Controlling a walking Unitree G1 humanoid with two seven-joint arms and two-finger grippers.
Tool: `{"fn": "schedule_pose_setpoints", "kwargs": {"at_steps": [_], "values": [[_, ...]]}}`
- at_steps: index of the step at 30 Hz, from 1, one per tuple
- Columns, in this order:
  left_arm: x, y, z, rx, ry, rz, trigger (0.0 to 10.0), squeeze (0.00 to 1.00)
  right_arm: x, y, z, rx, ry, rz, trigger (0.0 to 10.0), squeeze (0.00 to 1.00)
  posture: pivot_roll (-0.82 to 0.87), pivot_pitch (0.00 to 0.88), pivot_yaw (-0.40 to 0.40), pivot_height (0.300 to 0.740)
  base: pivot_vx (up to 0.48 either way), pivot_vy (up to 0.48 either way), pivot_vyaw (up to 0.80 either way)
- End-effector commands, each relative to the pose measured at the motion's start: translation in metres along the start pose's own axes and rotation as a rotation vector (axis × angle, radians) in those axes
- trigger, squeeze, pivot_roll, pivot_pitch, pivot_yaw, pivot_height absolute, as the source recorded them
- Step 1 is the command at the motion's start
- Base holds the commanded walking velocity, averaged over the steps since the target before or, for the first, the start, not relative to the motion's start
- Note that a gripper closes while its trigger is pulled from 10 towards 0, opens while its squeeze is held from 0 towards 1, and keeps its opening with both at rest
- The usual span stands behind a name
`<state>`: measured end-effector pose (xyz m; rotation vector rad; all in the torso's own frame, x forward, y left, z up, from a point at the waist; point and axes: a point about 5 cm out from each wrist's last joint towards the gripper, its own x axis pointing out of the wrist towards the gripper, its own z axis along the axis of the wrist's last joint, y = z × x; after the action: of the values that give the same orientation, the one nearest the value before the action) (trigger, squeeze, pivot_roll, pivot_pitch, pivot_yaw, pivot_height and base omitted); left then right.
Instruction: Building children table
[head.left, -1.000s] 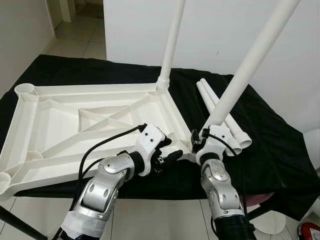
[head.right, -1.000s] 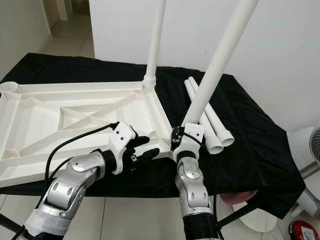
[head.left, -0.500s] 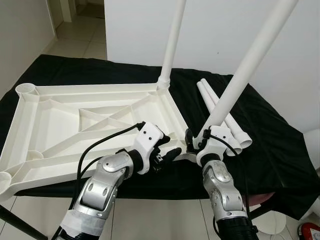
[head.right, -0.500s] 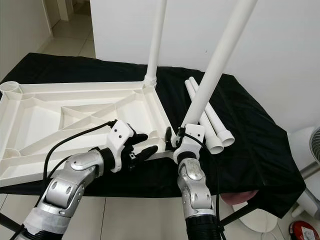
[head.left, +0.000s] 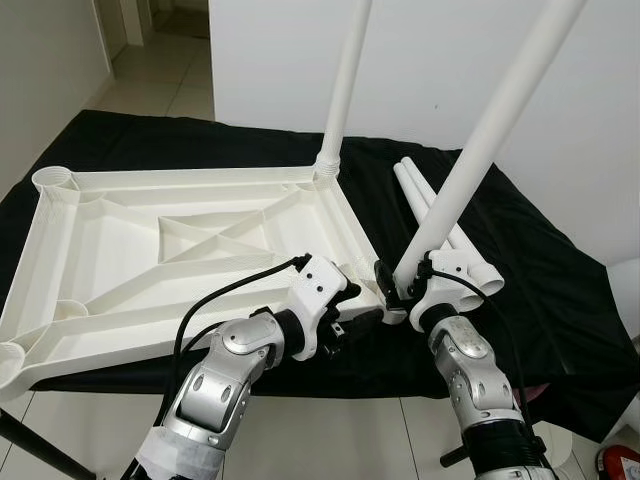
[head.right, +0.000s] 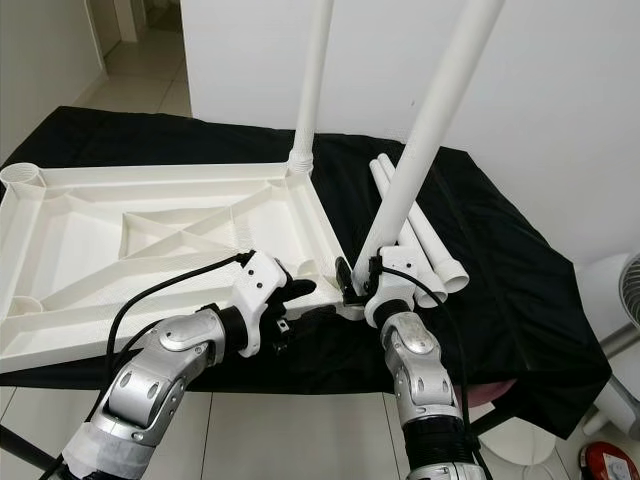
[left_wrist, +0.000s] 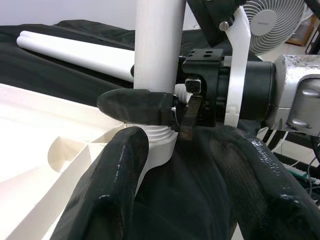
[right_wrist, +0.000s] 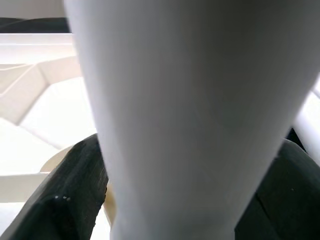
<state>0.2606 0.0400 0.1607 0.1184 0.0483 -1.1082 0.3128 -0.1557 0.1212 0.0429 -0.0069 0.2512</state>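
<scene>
Lying upside down on a black cloth (head.left: 560, 330), the white table top (head.left: 110, 250) shows its ribbed underside w/ round sockets at the corners. One table leg (head.left: 342, 90) stands upright in the far corner socket on the robot's right side. A second leg (head.left: 480, 150) rises tilted from the near right corner socket (left_wrist: 157, 145), leaning away toward the robot's right.

Right gripper (head.left: 398, 290) is open around that tilted leg right at its base, just above the socket; in the right wrist view its black fingers (right_wrist: 75, 200) sit on both sides of the leg, not pressed against it. In the left wrist view one right finger reaches across the front of the leg where it meets the threaded collar.

Left gripper (head.left: 352, 322) is at the same corner, approx. beside the right one, fingers spread w/ nothing between them; one finger (left_wrist: 115, 195) lies against the socket's side, the other over the black cloth.

Two spare legs (head.left: 440, 225) lie side by side on the cloth, beyond the tilted leg, near the table top's right edge but apart from it. A fan (left_wrist: 272, 20) stands in the background of the left wrist view.
</scene>
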Motion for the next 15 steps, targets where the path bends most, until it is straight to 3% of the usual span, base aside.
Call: {"fn": "schedule_pose_setpoints", "kwargs": {"at_steps": [1,2,6,15], "values": [[0.002,0.002,0.002,0.004,-0.003,0.076,10.0,0.0,0.0,-0.005,-0.002,-0.016,0.008,0.037,10.0,0.0,0.0,0.0,-0.126,0.74,0.0,0.0,0.0],[0.002,0.002,0.002,0.004,-0.003,0.076,10.0,0.0,0.0,-0.005,-0.002,-0.016,0.008,0.037,10.0,0.0,0.0,0.0,-0.126,0.74,0.0,0.0,0.0],[0.004,0.001,0.004,0.002,-0.007,0.072,10.0,0.0,-0.001,-0.014,-0.005,-0.11,0.038,0.259,10.0,0.0,0.0,0.0,-0.12,0.74,0.0,0.0,0.0],[0.005,0.0,0.004,-0.001,-0.003,0.062,10.0,0.0,0.006,-0.024,-0.002,-0.172,0.042,0.322,10.0,0.0,0.0,0.0,-0.118,0.74,0.0,0.0,0.0]]}}
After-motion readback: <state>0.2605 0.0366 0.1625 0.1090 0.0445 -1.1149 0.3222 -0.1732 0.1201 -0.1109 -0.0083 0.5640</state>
